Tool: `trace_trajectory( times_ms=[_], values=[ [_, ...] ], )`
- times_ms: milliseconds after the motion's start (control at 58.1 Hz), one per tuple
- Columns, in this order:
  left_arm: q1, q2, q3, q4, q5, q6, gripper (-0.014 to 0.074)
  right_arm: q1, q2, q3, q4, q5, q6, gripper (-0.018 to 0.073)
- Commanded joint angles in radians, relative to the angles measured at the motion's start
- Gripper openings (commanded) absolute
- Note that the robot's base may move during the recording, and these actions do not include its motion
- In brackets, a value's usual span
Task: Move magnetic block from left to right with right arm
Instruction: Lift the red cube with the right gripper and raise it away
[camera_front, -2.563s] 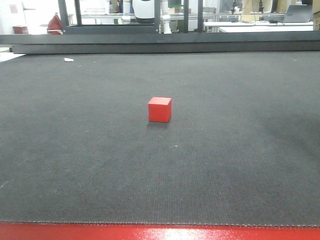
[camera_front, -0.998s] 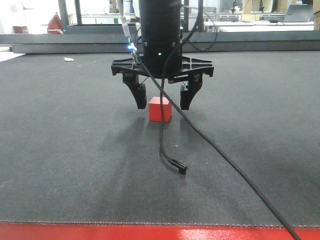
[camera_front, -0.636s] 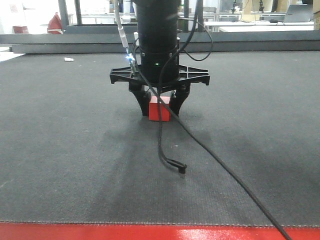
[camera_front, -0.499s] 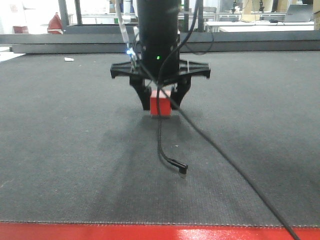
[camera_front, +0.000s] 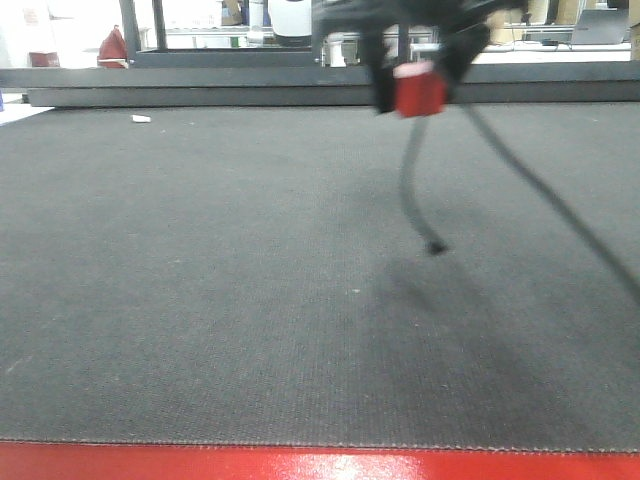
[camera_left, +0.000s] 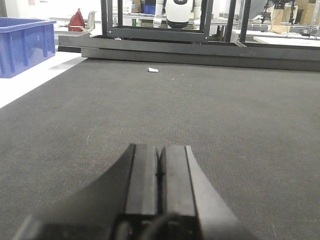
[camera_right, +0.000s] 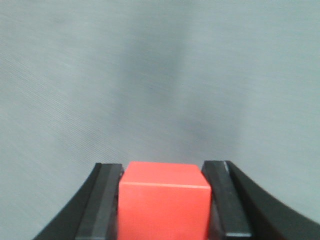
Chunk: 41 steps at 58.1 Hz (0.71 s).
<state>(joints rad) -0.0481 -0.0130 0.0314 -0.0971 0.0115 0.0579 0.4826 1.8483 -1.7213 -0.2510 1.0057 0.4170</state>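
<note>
The right gripper (camera_front: 418, 95) is holding the magnetic block (camera_front: 419, 92) clamped between its two dark fingers (camera_right: 107, 202), one pressing flat on each side face, so the cube is sitting square and level rather than cocked. In the front view the block is hanging well above the dark mat (camera_front: 200, 300), a little right of centre and toward the far side, touching nothing but the fingers. That height is probably there so the sharp lower edges are not dragging on the mat's rough weave during the carry. A thin black cable (camera_front: 408, 190) is dangling from the gripper, its loose end hanging just above the mat and near the soft shadow (camera_front: 430, 290) below the arm; it could snag or brush the block at set-down. The gripper and block are looking smeared in this view, so finer detail of the grip there is hard to read; the wrist view is showing it clearly. The left gripper (camera_left: 160, 170) is held well above the mat with its jaws pressed together on nothing, staying out of the way. Judging by this, the carrying step is in hand, and lowering and releasing on the right are not yet done.
</note>
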Motion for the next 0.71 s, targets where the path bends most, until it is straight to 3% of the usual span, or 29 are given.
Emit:
trace_trajectory(
  times_ms=[0,361,688],
  values=[
    [0.0,-0.012,0.009,-0.005,-0.09,-0.006,-0.0126,-0.046,-0.167,0.116,-0.001,-0.122,-0.052,0.0198],
    [0.0,-0.012,0.009,-0.005,-0.09,-0.006,-0.0126,-0.26,-0.638,0.761,0.001,-0.443,-0.102,0.0198],
    [0.0,-0.012,0.009,-0.005,-0.09,-0.006,-0.0126,-0.282,-1.042,1.08,0.005,-0.528,-0.116,0.0198]
  ],
)
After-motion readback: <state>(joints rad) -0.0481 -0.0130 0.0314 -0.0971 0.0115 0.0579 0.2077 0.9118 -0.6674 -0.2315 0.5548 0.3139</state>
